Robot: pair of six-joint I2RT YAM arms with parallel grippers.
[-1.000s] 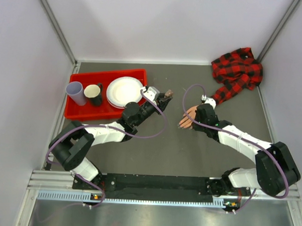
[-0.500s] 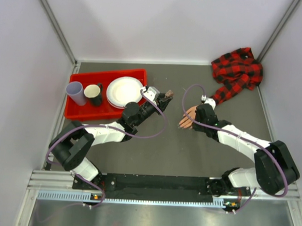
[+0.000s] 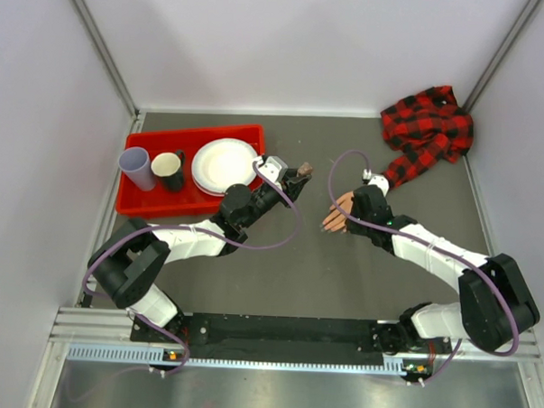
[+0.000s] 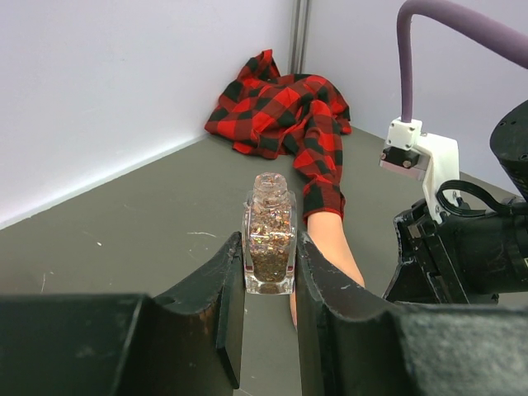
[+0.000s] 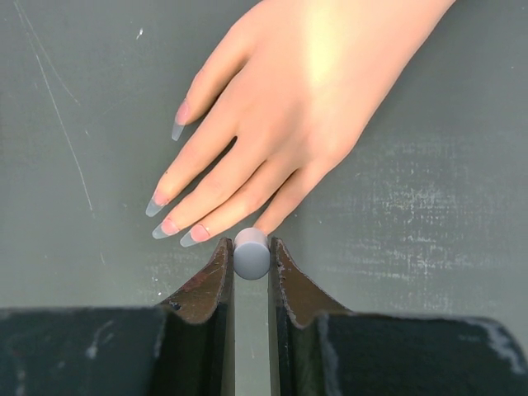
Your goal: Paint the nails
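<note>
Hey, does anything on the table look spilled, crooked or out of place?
Nothing spilled. The plaid shirt lies crumpled in the far right corner, one sleeve reaching the mannequin hand. The glitter polish bottle stands upright, uncapped, in the left gripper's jaws; the right gripper holds a grey cap.

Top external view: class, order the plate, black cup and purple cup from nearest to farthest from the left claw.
From the left claw:
1. Plate, right end of tray.
2. Black cup, tray middle.
3. Purple cup, tray's left end.
</note>
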